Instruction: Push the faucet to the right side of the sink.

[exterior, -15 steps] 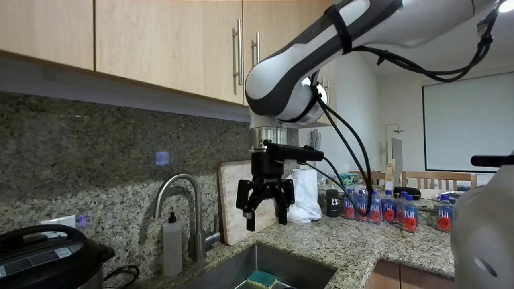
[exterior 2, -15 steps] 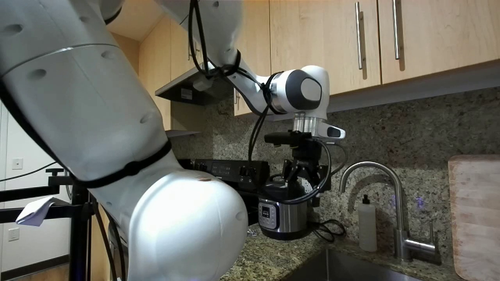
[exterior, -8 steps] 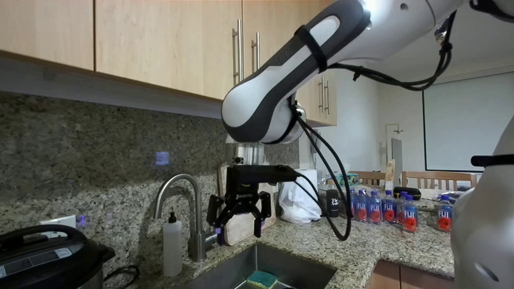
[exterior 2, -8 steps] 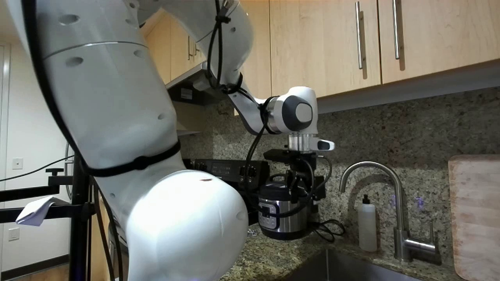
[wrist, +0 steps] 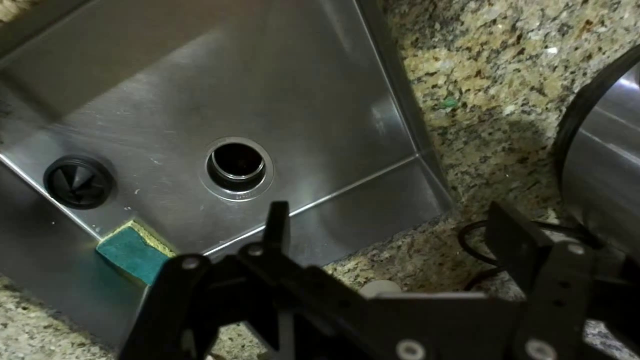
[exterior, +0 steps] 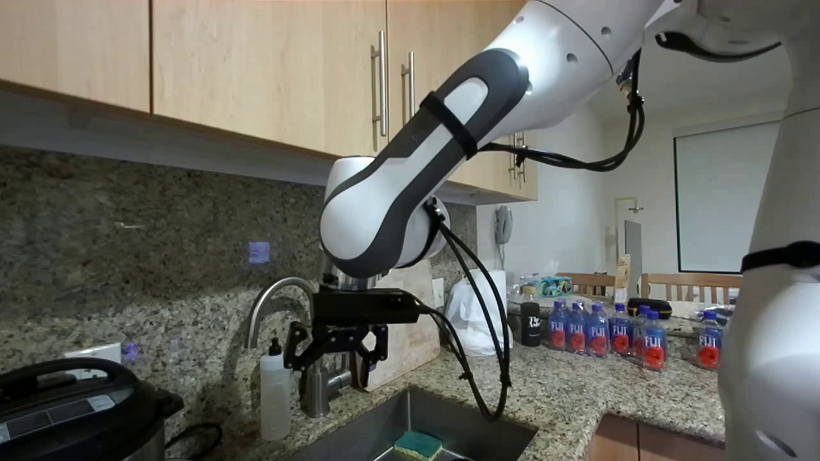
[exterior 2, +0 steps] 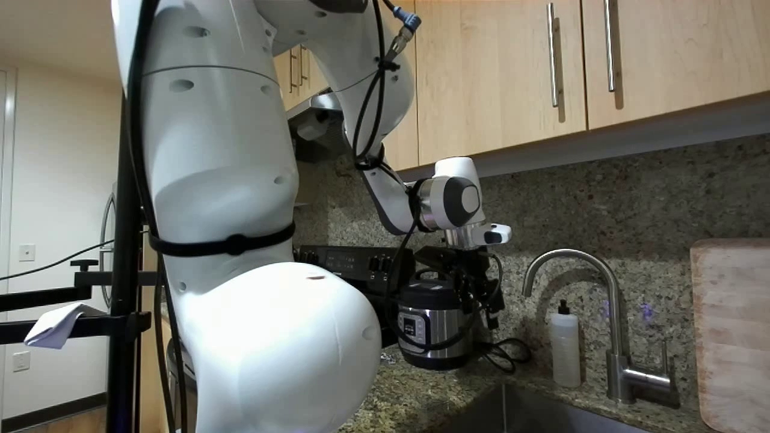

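The faucet point(exterior: 315, 394) is a steel gooseneck standing upright behind the sink point(exterior: 461, 419). In an exterior view its neck is partly hidden behind my gripper point(exterior: 330, 372). In an exterior view the whole faucet point(exterior 2: 615, 319) shows, spout pointing left, with my gripper point(exterior 2: 481, 310) left of the spout and apart from it. My gripper point(wrist: 389, 220) is open and empty, fingers wide apart, tilted a little. In the wrist view it hangs over the rear edge of the sink point(wrist: 310, 100). The faucet is out of that view.
A soap bottle point(exterior: 275, 397) stands beside the faucet. A black-lidded pressure cooker point(exterior 2: 439, 325) with its cord is left of the sink. A cutting board point(exterior: 410, 346) leans on the wall right of the faucet. A sponge point(wrist: 132, 255) lies in the sink. Cabinets point(exterior: 269, 70) hang above.
My gripper has moved left and downward in an exterior view, from in front of the cutting board to in front of the faucet's neck, and has tilted. It stays open. The faucet has not moved.
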Controlling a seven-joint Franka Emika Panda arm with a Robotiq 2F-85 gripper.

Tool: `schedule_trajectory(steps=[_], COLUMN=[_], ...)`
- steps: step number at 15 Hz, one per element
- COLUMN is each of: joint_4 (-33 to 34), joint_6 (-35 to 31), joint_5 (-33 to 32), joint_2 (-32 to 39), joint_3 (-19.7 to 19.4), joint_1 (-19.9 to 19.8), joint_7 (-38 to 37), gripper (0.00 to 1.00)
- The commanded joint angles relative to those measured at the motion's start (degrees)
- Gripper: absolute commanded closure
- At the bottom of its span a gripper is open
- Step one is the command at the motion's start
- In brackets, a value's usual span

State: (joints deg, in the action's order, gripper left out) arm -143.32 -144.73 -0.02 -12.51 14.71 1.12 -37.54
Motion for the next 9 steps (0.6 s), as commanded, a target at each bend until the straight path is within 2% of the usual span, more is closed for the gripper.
schedule_trajectory(steps=[1,3,6,9], joint_4=[0.0,0.0,1.8,5.3], joint_6=[0.1,0.1,-1.4,-2.2], joint_5=[-0.3,-0.3,-7.2,-18.1], joint_2=[-0.1,-0.1,2.5,5.4], joint_3=[-1.1,-1.1,1.1,2.7], joint_1=[1.0,1.0,-0.4,-1.1], joint_7=[-0.1,-0.1,-6.2,-15.7], gripper=[0.00,0.00,0.00,0.00])
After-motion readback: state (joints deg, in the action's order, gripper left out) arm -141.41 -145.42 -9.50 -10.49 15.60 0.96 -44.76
